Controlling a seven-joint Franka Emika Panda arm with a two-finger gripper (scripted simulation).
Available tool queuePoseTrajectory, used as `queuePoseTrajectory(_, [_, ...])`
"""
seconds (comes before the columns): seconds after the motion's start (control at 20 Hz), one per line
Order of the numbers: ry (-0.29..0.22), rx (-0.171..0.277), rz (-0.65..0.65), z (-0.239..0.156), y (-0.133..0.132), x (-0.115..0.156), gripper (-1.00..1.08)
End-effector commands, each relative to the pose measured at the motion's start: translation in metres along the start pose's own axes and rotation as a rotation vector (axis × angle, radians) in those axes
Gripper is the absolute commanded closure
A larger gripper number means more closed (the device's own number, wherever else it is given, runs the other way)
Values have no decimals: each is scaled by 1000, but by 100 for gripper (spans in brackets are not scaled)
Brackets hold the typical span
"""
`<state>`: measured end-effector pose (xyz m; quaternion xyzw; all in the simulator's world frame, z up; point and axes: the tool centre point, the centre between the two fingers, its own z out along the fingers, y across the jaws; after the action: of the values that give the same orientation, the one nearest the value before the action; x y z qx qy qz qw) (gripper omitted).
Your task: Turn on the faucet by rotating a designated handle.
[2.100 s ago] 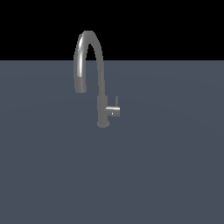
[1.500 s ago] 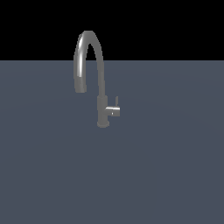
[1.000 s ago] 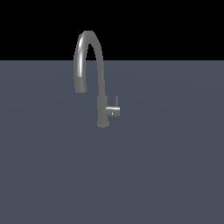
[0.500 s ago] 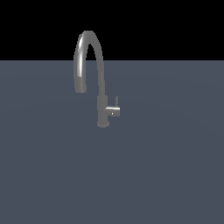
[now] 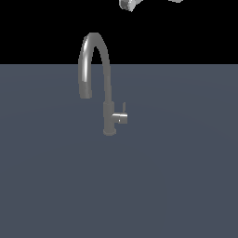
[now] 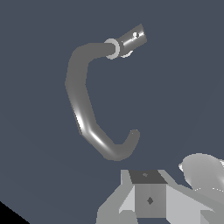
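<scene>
The faucet (image 5: 108, 88) stands upright on the grey surface (image 5: 176, 176), its handle (image 5: 122, 118) jutting toward the exterior view's right, untouched. My claw (image 5: 130, 4) has just entered high above; whether it's apart I cannot tell. The approach is only beginning

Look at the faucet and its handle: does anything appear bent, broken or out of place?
Nothing stands out. The faucet stands upright and whole, and its handle sticks out level from the base. The gripper is high above, touching nothing.
</scene>
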<state>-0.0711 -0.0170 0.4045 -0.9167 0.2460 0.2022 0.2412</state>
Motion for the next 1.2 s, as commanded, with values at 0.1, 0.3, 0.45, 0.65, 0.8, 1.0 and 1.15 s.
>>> queuePoseTrajectory(0.1, [-70, 80, 81, 8, -3, 31, 108])
queuePoseTrajectory(0.3, [-136, 154, 155, 16, -4, 59, 108])
queuePoseTrajectory(0.45, [-187, 211, 213, 24, -4, 80, 108])
queuePoseTrajectory(0.65, [-259, 292, 294, 37, -3, 109, 108])
queuePoseTrajectory(0.8, [-315, 356, 359, 49, -1, 131, 108])
queuePoseTrajectory(1.0, [-393, 443, 447, 67, 3, 159, 108])
queuePoseTrajectory(1.15, [-452, 510, 515, 83, 6, 179, 108])
